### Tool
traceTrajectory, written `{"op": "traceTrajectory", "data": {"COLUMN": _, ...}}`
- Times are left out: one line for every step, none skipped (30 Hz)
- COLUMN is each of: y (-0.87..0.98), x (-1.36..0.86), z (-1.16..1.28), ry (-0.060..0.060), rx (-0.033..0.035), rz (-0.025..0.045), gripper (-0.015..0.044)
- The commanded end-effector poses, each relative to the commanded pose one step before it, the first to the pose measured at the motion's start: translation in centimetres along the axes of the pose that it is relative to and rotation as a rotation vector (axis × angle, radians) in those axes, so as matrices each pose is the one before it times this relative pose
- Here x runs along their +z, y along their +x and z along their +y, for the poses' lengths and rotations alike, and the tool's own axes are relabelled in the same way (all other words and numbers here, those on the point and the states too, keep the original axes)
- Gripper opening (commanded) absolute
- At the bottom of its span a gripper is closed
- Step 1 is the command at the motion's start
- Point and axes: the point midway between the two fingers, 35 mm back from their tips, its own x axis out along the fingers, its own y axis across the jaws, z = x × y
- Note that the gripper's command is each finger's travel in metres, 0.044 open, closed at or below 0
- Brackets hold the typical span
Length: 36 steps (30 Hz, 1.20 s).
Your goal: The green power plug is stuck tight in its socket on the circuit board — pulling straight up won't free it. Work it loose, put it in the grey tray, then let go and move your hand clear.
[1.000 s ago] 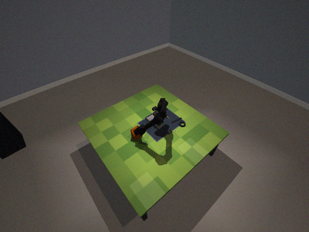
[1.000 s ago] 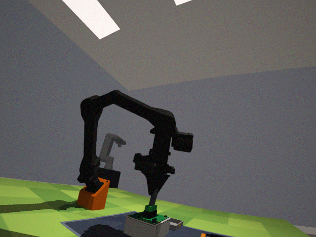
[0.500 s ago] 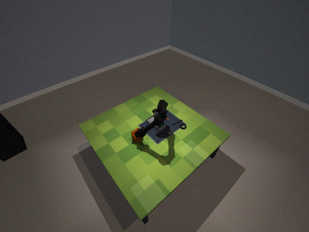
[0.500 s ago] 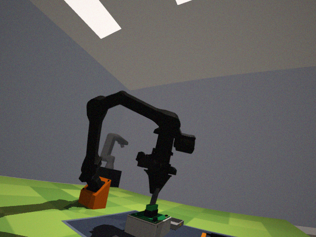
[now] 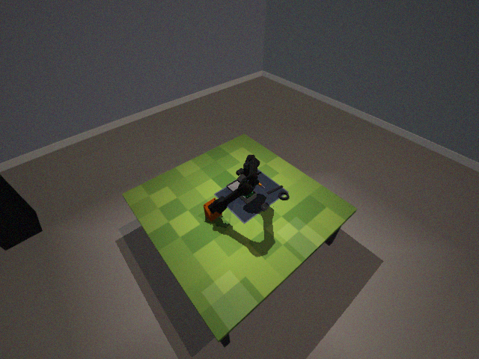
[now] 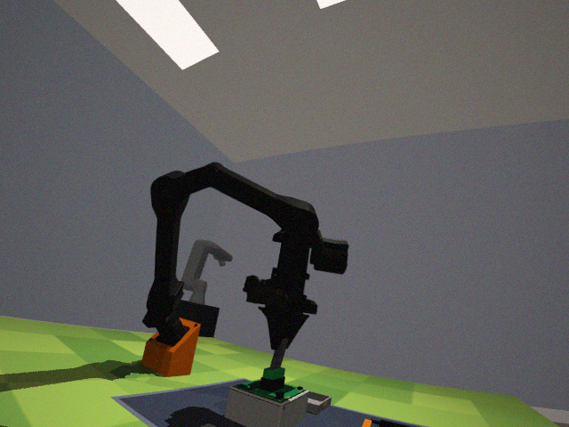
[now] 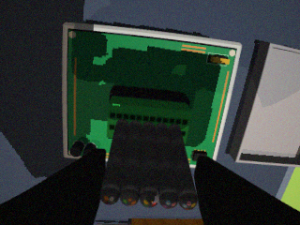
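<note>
Your tool [image 6: 279,347] [image 7: 152,163] is closed on the dark wires [image 6: 278,354] [image 7: 147,161] that rise from the green plug [image 6: 274,373] [image 7: 150,112]. You have the plug at the black socket [image 6: 273,382] [image 7: 150,94] on the board [image 7: 206,84] [image 6: 295,391], outside the tray; you cannot tell how deeply it is seated. The board lies on top of a pale box [image 6: 261,407], and the tray [image 5: 234,185] [image 6: 318,403] [image 7: 274,105] sits just beside that box, apart from it. Both are on your blue mat [image 5: 244,215] [image 6: 151,398] [image 7: 164,14], which lies on the table [image 5: 232,286] [image 6: 68,349]. Inside the tray, you can see its bare pale bottom in the wrist view.
</note>
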Motion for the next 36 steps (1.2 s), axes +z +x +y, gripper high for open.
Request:
{"op": "traceTrajectory", "data": {"y": 0.251, "x": -0.126, "z": 0.035, "ry": 0.0052, "rx": -0.00128, "rz": 0.00061, "gripper": 0.0249}}
{"op": "traceTrajectory", "data": {"y": 0.000, "x": 0.000, "z": 0.000, "ry": 0.0000, "rx": 0.00000, "rz": 0.00000, "gripper": 0.0249}}
{"op": "traceTrajectory", "data": {"y": 0.000, "x": 0.000, "z": 0.000, "ry": 0.0000, "rx": 0.00000, "rz": 0.00000, "gripper": 0.0249}}
{"op": "traceTrajectory", "data": {"y": 0.000, "x": 0.000, "z": 0.000, "ry": 0.0000, "rx": 0.00000, "rz": 0.00000, "gripper": 0.0249}}
{"op": "traceTrajectory", "data": {"y": 0.000, "x": 0.000, "z": 0.000, "ry": 0.0000, "rx": 0.00000, "rz": 0.00000, "gripper": 0.0249}}
{"op": "traceTrajectory", "data": {"y": 0.167, "x": -0.001, "z": 0.001, "ry": 0.0000, "rx": 0.00004, "rz": 0.00002, "gripper": 0.0249}}
{"op": "traceTrajectory", "data": {"y": 0.167, "x": 0.000, "z": 0.001, "ry": 0.0000, "rx": 0.00005, "rz": 0.00002, "gripper": 0.0249}}
{"op": "traceTrajectory", "data": {"y": 0.167, "x": 0.000, "z": 0.001, "ry": 0.0000, "rx": 0.00005, "rz": 0.00002, "gripper": 0.0249}}
{"op": "traceTrajectory", "data": {"y": 0.167, "x": 0.000, "z": 0.001, "ry": 0.0000, "rx": 0.00005, "rz": 0.00002, "gripper": 0.0249}}
{"op": "traceTrajectory", "data": {"y": 0.167, "x": 0.000, "z": 0.001, "ry": 0.0000, "rx": 0.00005, "rz": 0.00002, "gripper": 0.0249}}
{"op": "traceTrajectory", "data": {"y": 0.167, "x": 0.000, "z": 0.001, "ry": 0.0000, "rx": 0.00005, "rz": 0.00002, "gripper": 0.0249}}
{"op": "traceTrajectory", "data": {"y": 0.167, "x": 0.000, "z": 0.001, "ry": 0.0000, "rx": 0.00005, "rz": 0.00002, "gripper": 0.0249}}
{"op": "traceTrajectory", "data": {"y": 0.167, "x": 0.000, "z": 0.001, "ry": 0.0000, "rx": 0.00005, "rz": 0.00002, "gripper": 0.0249}}
{"op": "traceTrajectory", "data": {"y": 0.167, "x": 0.000, "z": 0.001, "ry": 0.0000, "rx": 0.00005, "rz": 0.00002, "gripper": 0.0249}}
{"op": "traceTrajectory", "data": {"y": 0.045, "x": 0.000, "z": 0.000, "ry": 0.0000, "rx": 0.00001, "rz": 0.00001, "gripper": 0.0249}}
{"op": "traceTrajectory", "data": {"y": 0.000, "x": 0.000, "z": 0.000, "ry": 0.0000, "rx": 0.00000, "rz": 0.00000, "gripper": 0.0249}}
{"op": "traceTrajectory", "data": {"y": 0.000, "x": 0.000, "z": 0.000, "ry": 0.0000, "rx": 0.00000, "rz": 0.00000, "gripper": 0.0249}}
{"op": "traceTrajectory", "data": {"y": 0.000, "x": 0.000, "z": 0.000, "ry": 0.0000, "rx": 0.00000, "rz": 0.00000, "gripper": 0.0249}}
{"op": "traceTrajectory", "data": {"y": 0.000, "x": 0.000, "z": 0.000, "ry": 0.0000, "rx": 0.00000, "rz": 0.00000, "gripper": 0.0223}}
{"op": "traceTrajectory", "data": {"y": 0.000, "x": 0.000, "z": 0.000, "ry": 0.0000, "rx": 0.00000, "rz": 0.00000, "gripper": 0.0197}}
{"op": "traceTrajectory", "data": {"y": 0.000, "x": 0.000, "z": 0.000, "ry": 0.0000, "rx": 0.00000, "rz": 0.00000, "gripper": 0.0171}}
{"op": "traceTrajectory", "data": {"y": 0.000, "x": 0.000, "z": 0.000, "ry": 0.0000, "rx": 0.00000, "rz": 0.00000, "gripper": 0.0144}}
{"op": "traceTrajectory", "data": {"y": 0.000, "x": 0.000, "z": 0.000, "ry": 0.0000, "rx": 0.00000, "rz": 0.00000, "gripper": 0.0118}}
{"op": "traceTrajectory", "data": {"y": 0.000, "x": 0.000, "z": 0.000, "ry": 0.0000, "rx": 0.00000, "rz": 0.00000, "gripper": 0.0092}}
{"op": "traceTrajectory", "data": {"y": 0.000, "x": 0.000, "z": 0.000, "ry": 0.0000, "rx": 0.00000, "rz": 0.00000, "gripper": 0.0066}}
{"op": "traceTrajectory", "data": {"y": 0.000, "x": 0.000, "z": 0.000, "ry": 0.0000, "rx": 0.00000, "rz": 0.00000, "gripper": 0.0039}}
{"op": "traceTrajectory", "data": {"y": 0.000, "x": 0.000, "z": 0.000, "ry": 0.0000, "rx": 0.00000, "rz": 0.00000, "gripper": 0.0013}}
{"op": "traceTrajectory", "data": {"y": 0.000, "x": 0.000, "z": 0.000, "ry": 0.0000, "rx": 0.00000, "rz": 0.00000, "gripper": 0.0000}}
{"op": "traceTrajectory", "data": {"y": 0.000, "x": 0.000, "z": 0.000, "ry": 0.0000, "rx": 0.00000, "rz": 0.00000, "gripper": 0.0000}}
{"op": "traceTrajectory", "data": {"y": 0.000, "x": 0.000, "z": 0.000, "ry": 0.0000, "rx": 0.00000, "rz": 0.00000, "gripper": 0.0000}}
{"op": "traceTrajectory", "data": {"y": 0.000, "x": 0.000, "z": 0.000, "ry": 0.0000, "rx": 0.00000, "rz": 0.00000, "gripper": 0.0000}}
{"op": "traceTrajectory", "data": {"y": 0.000, "x": 0.000, "z": 0.000, "ry": 0.0000, "rx": 0.00000, "rz": 0.00000, "gripper": 0.0000}}
{"op": "traceTrajectory", "data": {"y": 0.000, "x": 0.000, "z": 0.000, "ry": 0.0000, "rx": 0.00000, "rz": 0.00000, "gripper": 0.0000}}
{"op": "traceTrajectory", "data": {"y": 0.000, "x": 0.000, "z": 0.000, "ry": 0.0000, "rx": 0.00000, "rz": 0.00000, "gripper": 0.0000}}
{"op": "traceTrajectory", "data": {"y": 0.000, "x": 0.000, "z": 0.000, "ry": 0.0000, "rx": 0.00000, "rz": 0.00000, "gripper": 0.0000}}
{"op": "traceTrajectory", "data": {"y": 0.000, "x": 0.000, "z": 0.000, "ry": 0.0000, "rx": 0.00000, "rz": 0.00000, "gripper": 0.0000}}
